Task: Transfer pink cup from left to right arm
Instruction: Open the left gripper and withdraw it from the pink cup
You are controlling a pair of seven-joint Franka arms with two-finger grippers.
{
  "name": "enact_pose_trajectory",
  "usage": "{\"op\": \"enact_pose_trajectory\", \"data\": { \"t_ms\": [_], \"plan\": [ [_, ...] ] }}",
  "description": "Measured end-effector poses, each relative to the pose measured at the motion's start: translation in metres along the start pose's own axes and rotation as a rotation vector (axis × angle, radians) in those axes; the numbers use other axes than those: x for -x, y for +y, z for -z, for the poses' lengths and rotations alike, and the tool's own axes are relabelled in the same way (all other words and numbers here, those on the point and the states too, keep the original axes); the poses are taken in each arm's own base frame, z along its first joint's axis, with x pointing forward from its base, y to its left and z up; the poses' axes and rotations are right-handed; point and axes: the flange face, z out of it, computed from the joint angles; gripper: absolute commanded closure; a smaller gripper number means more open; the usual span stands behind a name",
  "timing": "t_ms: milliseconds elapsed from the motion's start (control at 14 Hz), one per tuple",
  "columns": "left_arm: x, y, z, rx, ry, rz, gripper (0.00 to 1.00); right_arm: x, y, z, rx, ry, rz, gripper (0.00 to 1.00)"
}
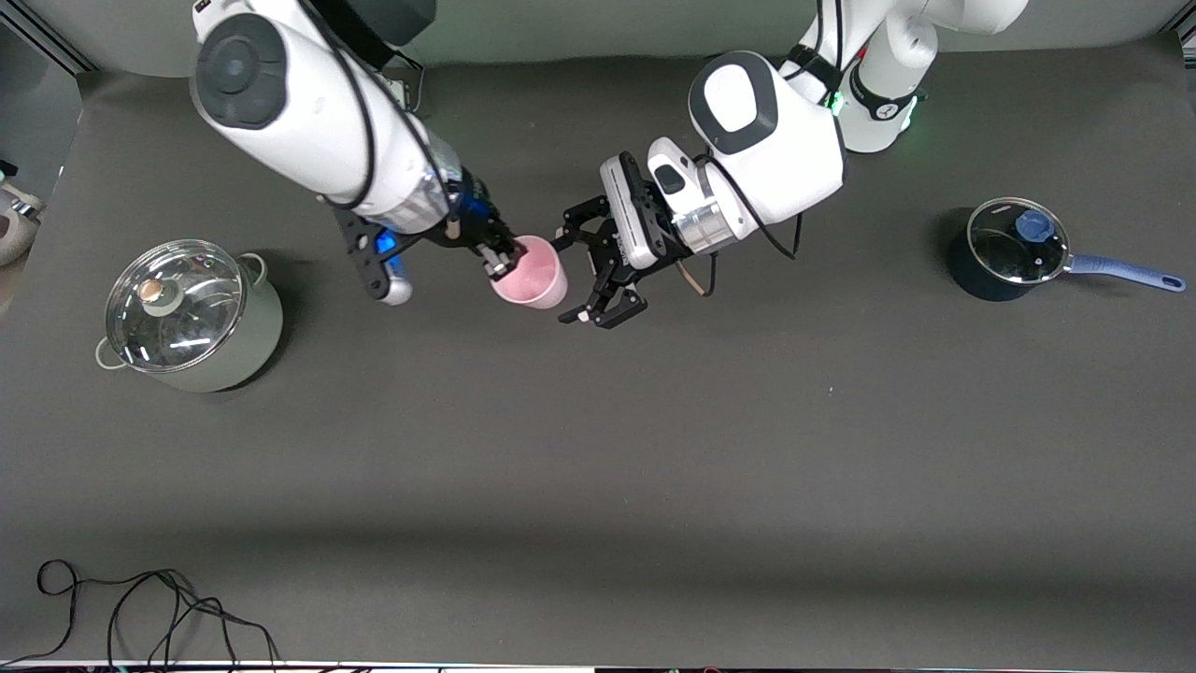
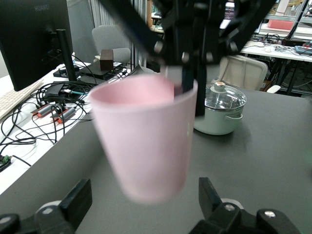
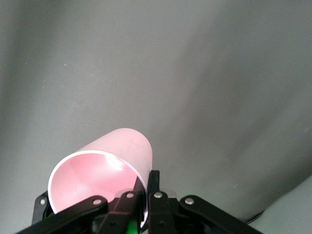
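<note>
The pink cup (image 1: 533, 276) hangs tilted in the air over the middle of the table, a pale tapered cup without a handle. My right gripper (image 1: 502, 261) is shut on its rim, one finger inside the wall and one outside; in the right wrist view the pink cup (image 3: 97, 170) sits just in front of the shut right gripper (image 3: 148, 195). My left gripper (image 1: 564, 278) is open at the cup's base end, its fingers (image 2: 80, 197) clear of the cup's sides. In the left wrist view the pink cup (image 2: 146, 136) fills the middle, with the right gripper (image 2: 183, 80) pinching its rim.
A pale green pot with a glass lid (image 1: 192, 313) stands at the right arm's end of the table, the same pot (image 2: 222, 114) showing in the left wrist view. A dark blue saucepan with a glass lid (image 1: 1014, 248) stands at the left arm's end. A black cable (image 1: 140, 608) lies at the table's near edge.
</note>
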Motion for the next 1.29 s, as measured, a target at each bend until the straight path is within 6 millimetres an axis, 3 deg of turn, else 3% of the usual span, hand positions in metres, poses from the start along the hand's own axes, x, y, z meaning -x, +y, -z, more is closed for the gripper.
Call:
{"op": "enact_pose_trajectory", "data": {
  "t_ms": [143, 357, 500, 643, 786, 929, 1286],
  "plan": [
    [0.006, -0.007, 0.003, -0.012, -0.008, 0.081, 0.01, -0.050, 0.016, 0.026, 0.026, 0.002, 0.072, 1.00],
    [0.027, -0.033, 0.016, 0.015, -0.020, 0.289, 0.01, -0.142, 0.053, 0.065, 0.066, -0.022, 0.206, 1.00],
    [0.040, -0.061, 0.034, 0.122, -0.057, 0.456, 0.01, -0.202, 0.081, 0.079, 0.073, -0.051, 0.291, 1.00],
    [0.054, -0.090, 0.066, 0.228, -0.146, 0.639, 0.01, -0.260, 0.113, 0.079, 0.080, -0.079, 0.409, 1.00],
    [0.065, -0.114, 0.103, 0.299, -0.233, 0.799, 0.01, -0.308, 0.139, 0.067, 0.103, -0.088, 0.506, 1.00],
    [0.079, -0.133, 0.141, 0.341, -0.351, 0.900, 0.01, -0.339, 0.149, 0.046, 0.108, -0.080, 0.555, 1.00],
    [0.104, -0.169, 0.252, 0.243, -0.748, 1.012, 0.01, -0.363, 0.140, -0.029, 0.127, 0.008, 0.632, 1.00]
  ]
}}
